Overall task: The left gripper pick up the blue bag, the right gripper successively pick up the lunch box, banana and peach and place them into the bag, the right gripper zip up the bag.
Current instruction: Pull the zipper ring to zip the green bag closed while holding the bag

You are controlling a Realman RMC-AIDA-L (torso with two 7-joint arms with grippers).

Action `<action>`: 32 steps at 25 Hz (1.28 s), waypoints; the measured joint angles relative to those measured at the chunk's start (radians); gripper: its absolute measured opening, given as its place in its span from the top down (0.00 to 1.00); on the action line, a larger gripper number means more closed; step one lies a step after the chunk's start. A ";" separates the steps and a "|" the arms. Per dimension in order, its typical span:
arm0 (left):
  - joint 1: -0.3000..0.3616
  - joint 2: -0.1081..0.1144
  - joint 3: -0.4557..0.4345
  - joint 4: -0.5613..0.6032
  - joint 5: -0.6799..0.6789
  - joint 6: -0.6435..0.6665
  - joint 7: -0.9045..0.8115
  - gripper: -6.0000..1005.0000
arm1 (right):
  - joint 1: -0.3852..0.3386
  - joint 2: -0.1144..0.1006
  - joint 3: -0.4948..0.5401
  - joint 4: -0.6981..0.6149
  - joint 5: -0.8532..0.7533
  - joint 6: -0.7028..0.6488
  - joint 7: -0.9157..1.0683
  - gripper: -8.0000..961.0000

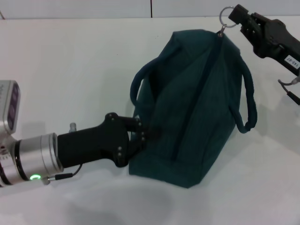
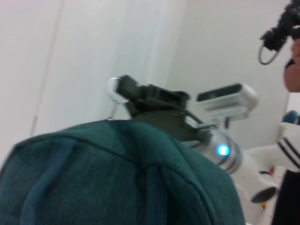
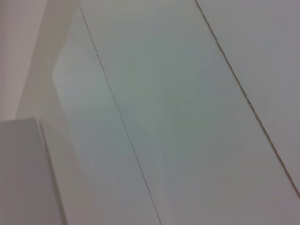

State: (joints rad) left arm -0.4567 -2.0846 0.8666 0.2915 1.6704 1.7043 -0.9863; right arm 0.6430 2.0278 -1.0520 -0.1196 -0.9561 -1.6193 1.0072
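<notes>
The blue bag lies on the white table, its zip line running closed along the top to the far end. My left gripper is shut on the bag's near left end. At the far end, my right gripper is shut on the metal zipper ring, which hangs from the pull. The left wrist view shows the bag close up, with the right gripper and the ring just beyond it. The lunch box, banana and peach are out of view.
The bag's two handles droop over its sides. The right wrist view shows only pale wall panels. A person's arm shows at the edge of the left wrist view.
</notes>
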 joint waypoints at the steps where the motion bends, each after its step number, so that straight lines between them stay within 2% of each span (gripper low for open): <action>1: 0.000 0.000 0.000 0.000 0.000 0.000 0.000 0.94 | -0.001 0.000 0.000 0.002 0.006 -0.010 0.003 0.99; 12: 0.010 0.002 0.000 0.000 -0.144 -0.114 0.002 0.92 | -0.014 0.000 0.001 0.011 0.018 -0.055 0.048 0.99; 19: 0.023 0.002 -0.002 0.000 -0.222 -0.168 -0.002 0.74 | -0.005 0.000 0.001 0.012 0.023 -0.054 0.059 0.99; 26: 0.040 0.000 -0.001 0.002 -0.291 -0.138 -0.024 0.59 | -0.003 0.000 0.000 0.013 0.042 -0.005 0.101 0.99; 29: 0.044 0.002 0.003 0.059 -0.313 -0.124 -0.139 0.52 | -0.004 0.000 0.001 0.015 0.042 0.011 0.117 0.99; 32: 0.045 0.003 0.011 0.187 -0.267 -0.127 -0.295 0.49 | 0.000 0.000 0.001 0.016 0.042 0.012 0.136 0.99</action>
State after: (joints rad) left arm -0.4121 -2.0815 0.8777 0.4787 1.4029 1.5773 -1.2813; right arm 0.6426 2.0279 -1.0508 -0.1041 -0.9140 -1.6073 1.1431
